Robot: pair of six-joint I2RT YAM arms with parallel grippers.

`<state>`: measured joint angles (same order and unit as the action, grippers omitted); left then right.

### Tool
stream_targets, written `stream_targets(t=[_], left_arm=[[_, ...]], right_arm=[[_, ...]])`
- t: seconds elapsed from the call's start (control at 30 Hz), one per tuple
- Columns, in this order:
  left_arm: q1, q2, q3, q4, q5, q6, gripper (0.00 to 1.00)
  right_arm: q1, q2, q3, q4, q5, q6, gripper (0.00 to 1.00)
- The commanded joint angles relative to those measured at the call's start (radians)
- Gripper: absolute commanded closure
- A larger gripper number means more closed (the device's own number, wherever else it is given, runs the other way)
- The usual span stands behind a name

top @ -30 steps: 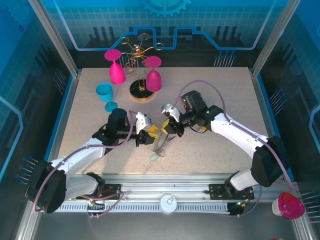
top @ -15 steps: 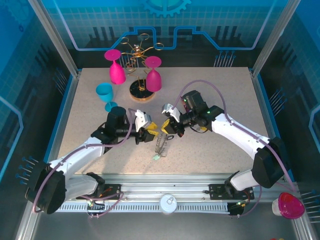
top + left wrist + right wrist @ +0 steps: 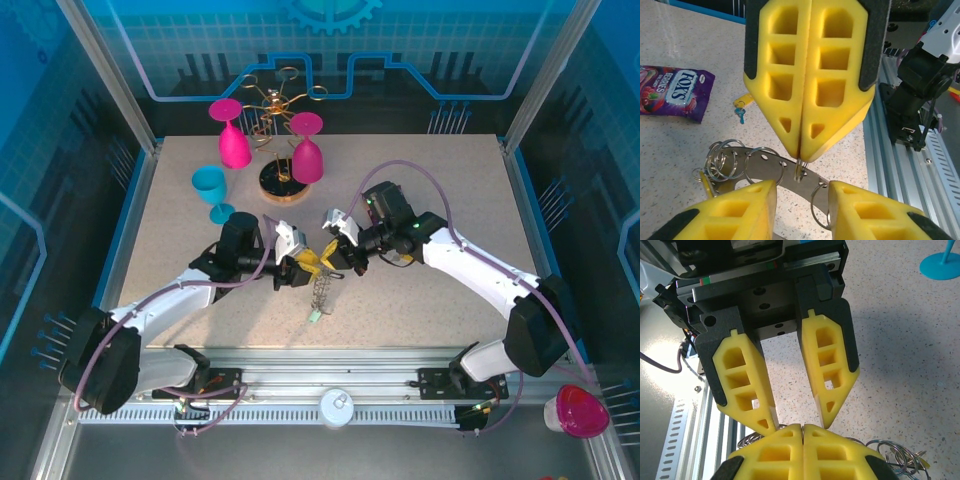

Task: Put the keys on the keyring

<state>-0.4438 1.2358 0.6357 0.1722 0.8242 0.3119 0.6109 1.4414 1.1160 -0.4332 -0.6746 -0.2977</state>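
what I can read: there's a purple sweet bag (image 3: 675, 92) lying flat on the speckled tabletop (image 3: 685, 145), over at the left edge of the left wrist view. Big white capitals on it say "FOX'S", that's the brand, sitting on a darker purple patch in the middle of the pack. Just left of that, in smaller white letters, it says "BERRIES". The lettering runs a bit slanted since the bag lies at an angle. There's a tiny line under the brand name, too small to read
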Motion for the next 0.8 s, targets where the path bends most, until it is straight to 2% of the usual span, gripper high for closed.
stream_targets(t=[0.0, 0.17, 0.47, 0.63, 0.7, 0.77], left_arm=[[0.007, 0.022, 0.036, 0.039, 0.063, -0.008, 0.70], [0.007, 0.031, 0.043, 0.046, 0.071, -0.007, 0.75], [0.006, 0.026, 0.039, 0.041, 0.117, 0.010, 1.00], [0.006, 0.016, 0.032, 0.037, 0.127, 0.023, 1.00], [0.005, 0.009, 0.021, 0.053, 0.122, 0.022, 1.00], [0.007, -0.002, 0.005, 0.085, 0.111, 0.015, 1.00]], right_arm=[[0.022, -0.018, 0.010, 0.003, -0.047, -0.024, 1.00], [0.029, -0.010, 0.020, -0.005, -0.058, -0.029, 1.00], [0.039, 0.007, 0.036, -0.007, -0.066, -0.022, 1.00], [0.029, -0.012, 0.032, 0.017, -0.062, 0.023, 0.99], [0.003, -0.039, 0.014, 0.066, -0.056, 0.084, 0.77], [-0.038, -0.088, -0.029, 0.142, -0.071, 0.151, 0.64]])
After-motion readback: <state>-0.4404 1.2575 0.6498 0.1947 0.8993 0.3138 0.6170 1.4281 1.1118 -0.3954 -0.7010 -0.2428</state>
